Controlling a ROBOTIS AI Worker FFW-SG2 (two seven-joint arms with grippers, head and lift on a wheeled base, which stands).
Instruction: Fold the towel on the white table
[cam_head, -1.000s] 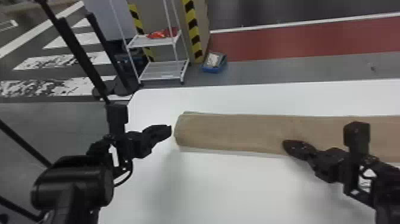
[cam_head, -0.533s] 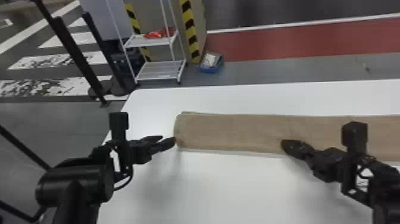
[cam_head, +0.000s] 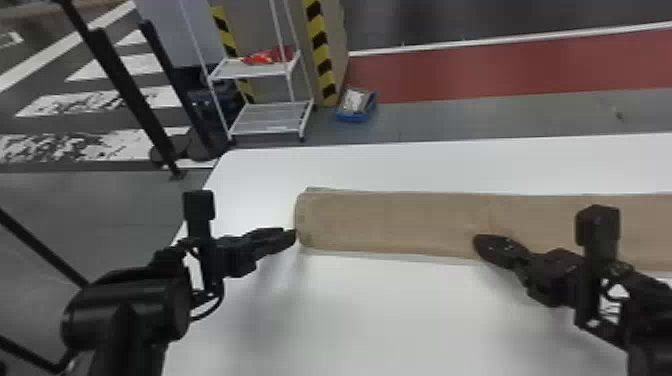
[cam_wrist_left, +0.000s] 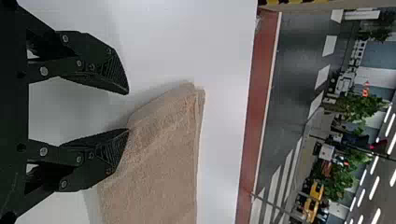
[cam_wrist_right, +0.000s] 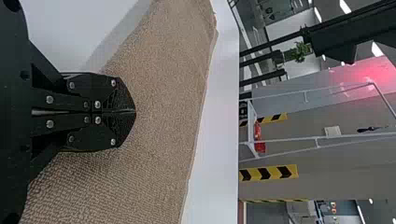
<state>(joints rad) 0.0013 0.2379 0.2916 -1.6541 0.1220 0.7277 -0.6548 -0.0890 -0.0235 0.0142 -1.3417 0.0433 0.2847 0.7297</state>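
A tan towel (cam_head: 390, 220) lies as a long folded strip across the white table (cam_head: 350, 320). At its left end stands my left gripper (cam_head: 295, 236), its fingers parted; in the left wrist view the left gripper (cam_wrist_left: 128, 112) is open, one finger beside the edge of the towel (cam_wrist_left: 159, 163) and the other over bare table. My right gripper (cam_head: 480, 245) rests at the strip's near side, around its middle. In the right wrist view the right gripper (cam_wrist_right: 134, 111) has its fingers closed together over the towel (cam_wrist_right: 163, 93), with no cloth visible between them.
Beyond the table's far left corner stand a white wire shelf (cam_head: 270, 120) with a red item, black posts, and a blue box (cam_head: 356, 105) on the floor. White tabletop extends behind and in front of the towel.
The left gripper has moved toward the towel's left end, and its fingers have parted. The right gripper and the towel look nearly unchanged.
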